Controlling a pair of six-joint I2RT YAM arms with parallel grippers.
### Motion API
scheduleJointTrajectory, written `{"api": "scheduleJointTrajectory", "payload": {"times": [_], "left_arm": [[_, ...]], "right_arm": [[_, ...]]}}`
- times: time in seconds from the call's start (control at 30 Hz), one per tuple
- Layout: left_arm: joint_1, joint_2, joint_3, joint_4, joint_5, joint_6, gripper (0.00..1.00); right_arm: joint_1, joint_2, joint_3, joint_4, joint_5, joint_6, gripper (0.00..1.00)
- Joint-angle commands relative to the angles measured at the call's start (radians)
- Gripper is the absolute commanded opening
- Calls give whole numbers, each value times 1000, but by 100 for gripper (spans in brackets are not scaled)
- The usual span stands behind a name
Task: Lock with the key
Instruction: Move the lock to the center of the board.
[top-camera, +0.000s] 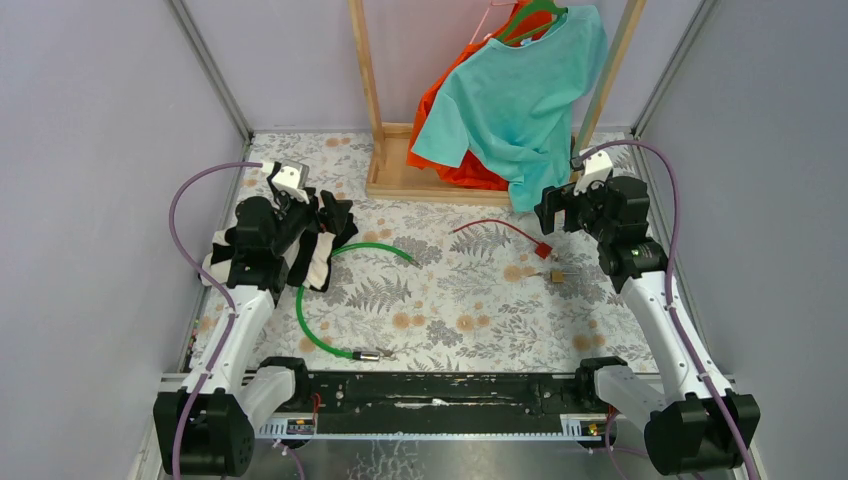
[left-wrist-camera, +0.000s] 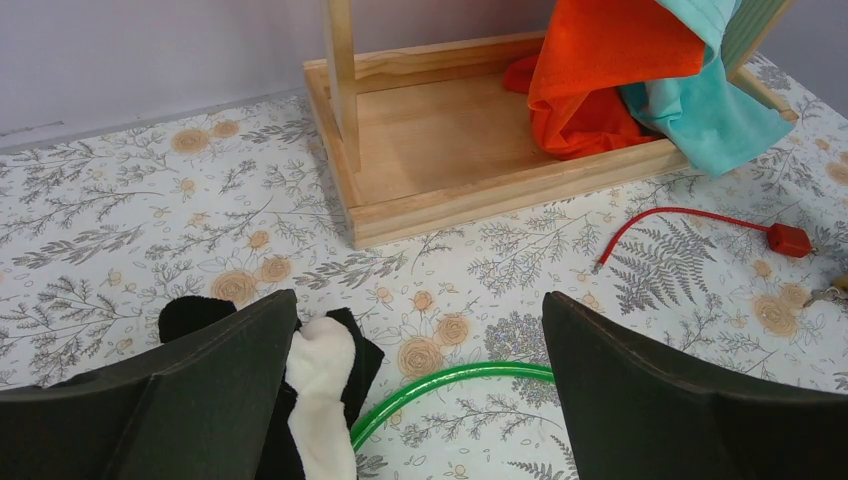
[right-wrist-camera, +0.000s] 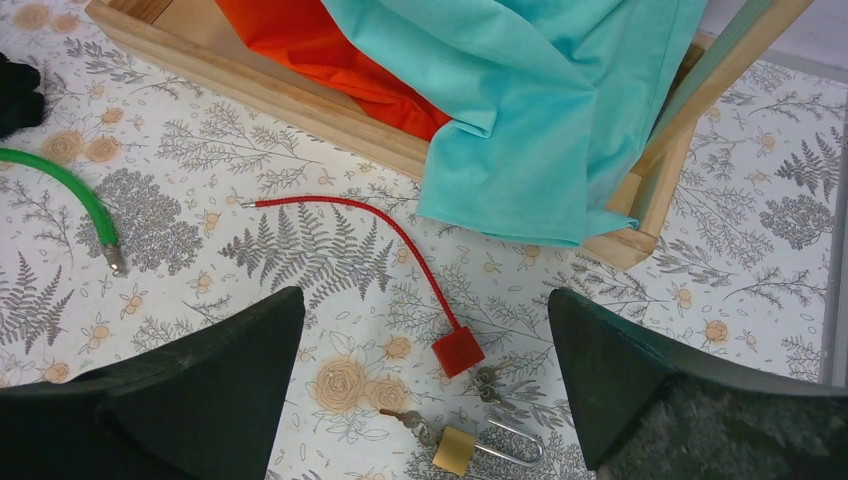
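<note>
Both grippers gaping wide, nothing held
Padlock (right-wrist-camera: 458, 450) sits on the table below the right gripper (right-wrist-camera: 422, 300), probably keys (right-wrist-camera: 487, 382) beside it; green cable (left-wrist-camera: 450, 378) under the left gripper (left-wrist-camera: 418, 300).

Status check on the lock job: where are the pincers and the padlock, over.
Both open, empty: left pincer, right pincer. Ungripped: brass padlock, keys beside it. In the way: red cable lock, its block close by the keys.

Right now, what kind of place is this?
Probably a robot test booth, not a home: plain walls box in one flowery table holding practice props, a brass padlock and a wooden clothes rack.
</note>
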Motion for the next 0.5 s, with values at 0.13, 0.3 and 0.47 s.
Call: {"api": "scheduleJointTrajectory", "payload": {"times": [0.13,0.3,0.47], "left_arm": [[9,-19,-14,73,12,-2,100],[9,-20,-15,73,13,-1,100],[10,-23,-17,71,21,1,100]], "right_arm": [[-12,-30,-2,49,-32,-5,99],[-13,-29,-2,49,-33,-7,99],[-15,-29,-5,55,-32,-9,99]]}}
